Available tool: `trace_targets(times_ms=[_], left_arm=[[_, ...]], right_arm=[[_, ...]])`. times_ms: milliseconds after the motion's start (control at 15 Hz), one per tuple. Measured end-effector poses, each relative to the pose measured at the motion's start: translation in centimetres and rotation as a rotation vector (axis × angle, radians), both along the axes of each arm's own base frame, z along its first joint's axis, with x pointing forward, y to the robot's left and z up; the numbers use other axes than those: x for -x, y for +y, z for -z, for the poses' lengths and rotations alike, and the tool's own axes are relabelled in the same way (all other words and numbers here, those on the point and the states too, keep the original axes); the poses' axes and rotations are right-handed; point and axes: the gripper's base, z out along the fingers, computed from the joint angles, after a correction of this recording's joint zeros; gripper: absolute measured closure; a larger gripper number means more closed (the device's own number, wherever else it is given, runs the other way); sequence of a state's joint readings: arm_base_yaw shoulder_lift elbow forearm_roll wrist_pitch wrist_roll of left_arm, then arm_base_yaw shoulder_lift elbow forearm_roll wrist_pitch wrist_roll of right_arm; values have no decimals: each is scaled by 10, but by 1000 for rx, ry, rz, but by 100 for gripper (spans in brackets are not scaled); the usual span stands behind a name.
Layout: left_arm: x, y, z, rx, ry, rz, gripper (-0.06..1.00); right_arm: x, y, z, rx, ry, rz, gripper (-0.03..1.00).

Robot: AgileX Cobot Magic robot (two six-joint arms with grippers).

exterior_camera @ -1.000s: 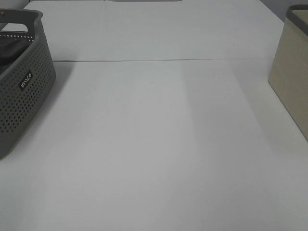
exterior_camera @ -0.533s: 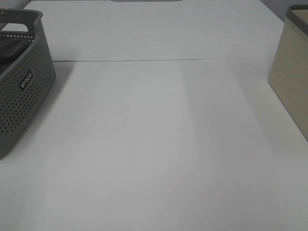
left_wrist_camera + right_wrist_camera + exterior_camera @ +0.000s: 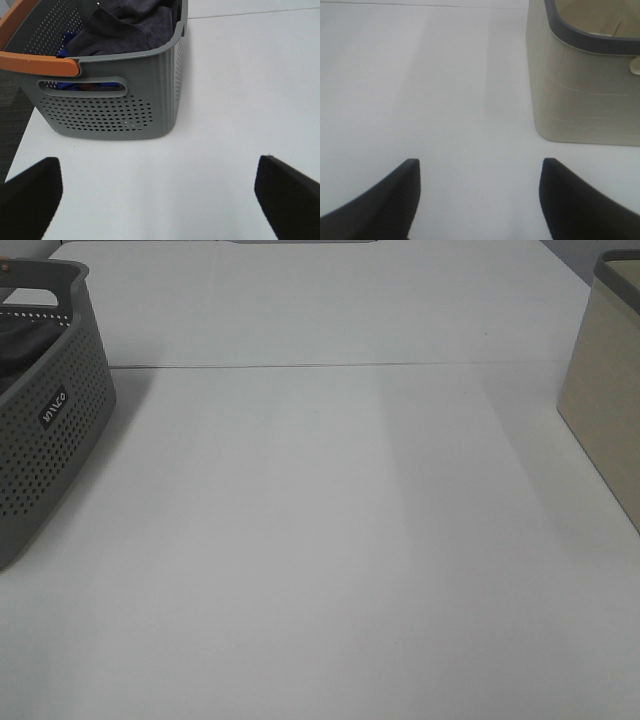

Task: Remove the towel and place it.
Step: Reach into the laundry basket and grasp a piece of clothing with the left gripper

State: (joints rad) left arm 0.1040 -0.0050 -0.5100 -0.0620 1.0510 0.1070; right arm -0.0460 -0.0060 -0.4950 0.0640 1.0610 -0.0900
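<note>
Lying unmoved in the basket (image 3: 50, 420) at the high view's upper left, the towel (image 3: 130, 25) waits; left pincer (image 3: 157, 200) hangs wide open and right pincer (image 3: 480, 195) part open, both empty, above tabletop (image 3: 320, 540), so removal hasn't begun

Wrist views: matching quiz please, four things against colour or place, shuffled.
Things:
1. towel
2. basket
3. handle
4. bin

Descriptions:
a. orange
b. beige with a dark grey rim
c. grey, perforated wall
d. dark cloth bunched inside the basket

Pairs: 1-d, 2-c, 3-a, 4-b
</note>
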Motion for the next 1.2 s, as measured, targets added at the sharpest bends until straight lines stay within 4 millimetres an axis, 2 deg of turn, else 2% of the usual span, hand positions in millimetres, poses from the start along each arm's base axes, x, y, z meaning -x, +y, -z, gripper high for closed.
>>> trace_targets(times_ms=[1200], left_arm=[[0, 0, 0, -3, 0, -1, -5]], right_arm=[[0, 0, 0, 0, 0, 0, 31]])
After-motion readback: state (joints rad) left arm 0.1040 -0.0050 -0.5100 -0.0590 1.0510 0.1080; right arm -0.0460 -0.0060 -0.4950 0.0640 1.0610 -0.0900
